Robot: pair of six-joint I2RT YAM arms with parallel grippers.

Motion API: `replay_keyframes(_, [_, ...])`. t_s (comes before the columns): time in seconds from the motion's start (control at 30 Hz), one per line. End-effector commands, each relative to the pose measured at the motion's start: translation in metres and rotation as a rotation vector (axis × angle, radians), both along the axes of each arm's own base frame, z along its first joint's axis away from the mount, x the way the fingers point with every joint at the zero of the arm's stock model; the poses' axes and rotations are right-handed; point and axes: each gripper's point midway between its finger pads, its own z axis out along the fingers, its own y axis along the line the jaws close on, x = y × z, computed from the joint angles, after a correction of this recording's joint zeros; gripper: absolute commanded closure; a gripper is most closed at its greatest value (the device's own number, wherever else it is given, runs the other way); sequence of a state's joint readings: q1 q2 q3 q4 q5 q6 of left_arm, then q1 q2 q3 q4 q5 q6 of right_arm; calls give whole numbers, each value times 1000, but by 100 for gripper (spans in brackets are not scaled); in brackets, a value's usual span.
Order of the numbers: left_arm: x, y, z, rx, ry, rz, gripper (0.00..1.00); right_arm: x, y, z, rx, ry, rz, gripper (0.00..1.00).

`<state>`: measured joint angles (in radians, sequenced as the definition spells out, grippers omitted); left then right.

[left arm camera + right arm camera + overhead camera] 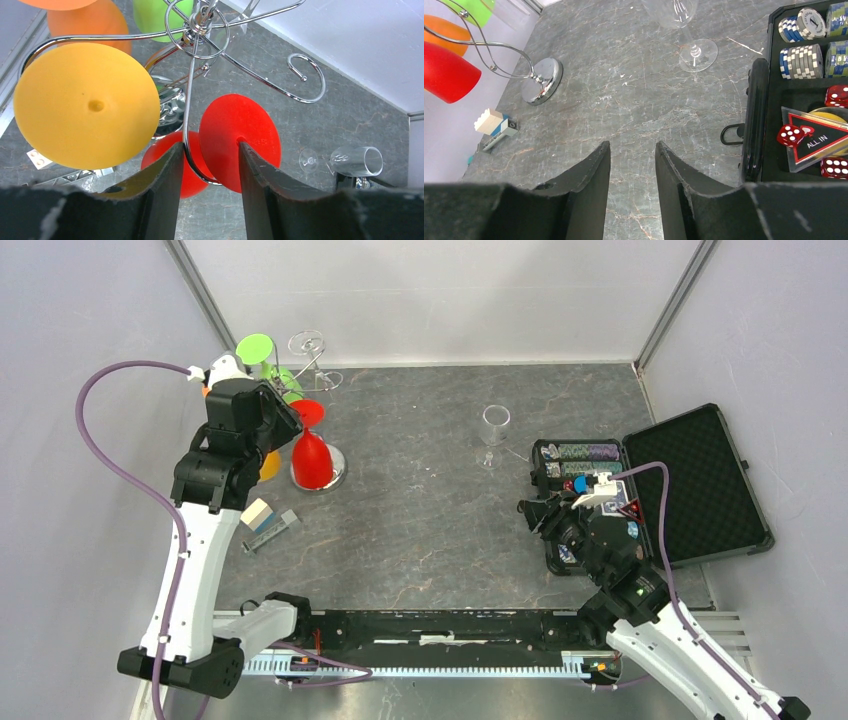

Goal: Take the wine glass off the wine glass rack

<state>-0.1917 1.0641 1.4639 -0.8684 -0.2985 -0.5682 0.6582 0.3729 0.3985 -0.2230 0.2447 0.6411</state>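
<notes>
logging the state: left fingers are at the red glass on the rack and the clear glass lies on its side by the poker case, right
No: the clear glass stands upright by the poker case, as the right wrist view shows. The left fingers are at the red glass on the rack.

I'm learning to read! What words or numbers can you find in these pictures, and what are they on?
"ALL IN": on the triangle plaque in the poker case.
Poker chips: "1" on a white one; other markings too small to read.
Red wine glass: tiny raised mark on its foot, too blurred to read.
Dice: only dots, no numbers.
</notes>
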Motion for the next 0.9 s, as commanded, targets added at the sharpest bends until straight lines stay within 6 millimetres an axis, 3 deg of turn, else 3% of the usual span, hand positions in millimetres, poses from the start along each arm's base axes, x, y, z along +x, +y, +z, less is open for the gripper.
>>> replay_keyframes(0.0, [-11,8,27,14,-67,20,48,4,2,17,18,-64,4,57])
replay_keyframes(0.17, [-25,14,44,32,-98,20,46,6,8,12,20,-57,22,60])
replay_keyframes(0.33, [-22,9,52,22,-108,-3,51,7,17,5,41,-39,51,63])
replay_keyframes(0.47, [-13,7,52,29,-99,-9,54,9,17,7,53,-48,46,69])
replay_keyframes(0.57, [-4,7,48,42,-91,-3,49,11,16,8,39,-54,38,69])
replay_keyframes(0.87, [25,4,30,64,-42,-11,48,15,17,5,2,-39,33,70])
